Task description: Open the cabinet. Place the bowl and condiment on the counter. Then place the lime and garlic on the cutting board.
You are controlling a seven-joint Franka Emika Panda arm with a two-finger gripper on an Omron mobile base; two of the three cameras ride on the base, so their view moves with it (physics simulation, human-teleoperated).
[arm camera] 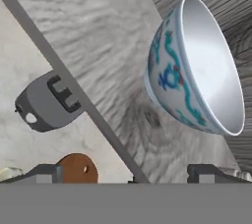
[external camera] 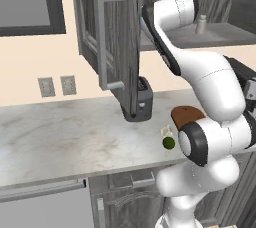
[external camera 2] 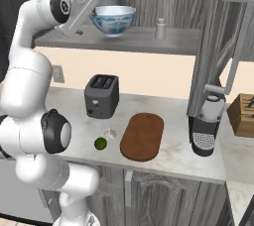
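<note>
The cabinet's doors stand open, one door [external camera: 107,42] at the left and the other [external camera 2: 223,36] at the right. On its shelf [external camera 2: 139,41] sits the blue-and-white bowl [external camera 2: 113,19] [arm camera: 197,70], with the small condiment shaker [external camera 2: 160,28] [external camera: 201,23] to its right. My gripper [external camera 2: 88,11] [arm camera: 128,175] hovers just left of the bowl, open and holding nothing. Down on the marble counter [external camera: 65,132] lie the lime [external camera 2: 100,143] [external camera: 169,143] and the garlic [external camera 2: 109,133] [external camera: 166,132], beside the oval cutting board [external camera 2: 143,136] [external camera: 186,114].
A dark toaster [external camera 2: 101,96] [arm camera: 47,102] stands on the counter below the shelf. A coffee machine [external camera 2: 206,126] and a knife block [external camera 2: 243,113] sit to the right. Wall sockets [external camera: 56,86] are on the back wall. Drawers and doors run under the counter.
</note>
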